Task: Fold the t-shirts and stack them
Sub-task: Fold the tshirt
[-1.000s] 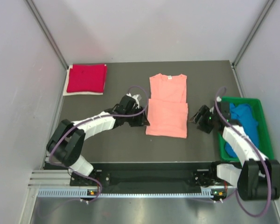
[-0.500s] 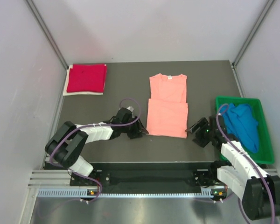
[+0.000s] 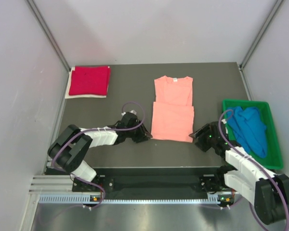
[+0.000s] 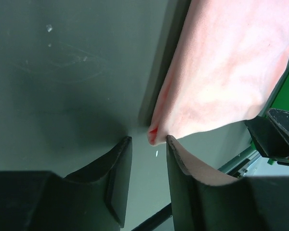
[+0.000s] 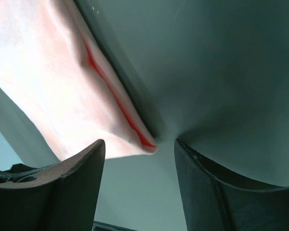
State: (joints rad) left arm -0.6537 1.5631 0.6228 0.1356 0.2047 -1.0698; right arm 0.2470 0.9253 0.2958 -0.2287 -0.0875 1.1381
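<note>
Down low at the pink shirt point(image 3: 172, 113), half folded mid-tabletop point(image 3: 125, 98): left gripper point(image 4: 148, 139) spread at its near-left corner, right gripper point(image 5: 139, 144) spread at its near-right corner, nothing pinched yet. Likely placed so as to lift both corners together and keep the next fold square. Far left, folded red shirt point(image 3: 89, 80), probably as stack base; blue shirt point(image 3: 250, 127) bunched in the green tray point(image 3: 275, 147).

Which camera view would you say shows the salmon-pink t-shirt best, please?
The top external view: the salmon-pink t-shirt shows whole there, collar at the far end, with a fold line across its middle. The left wrist view shows only one near corner of it, and the right wrist view only the other.
</note>
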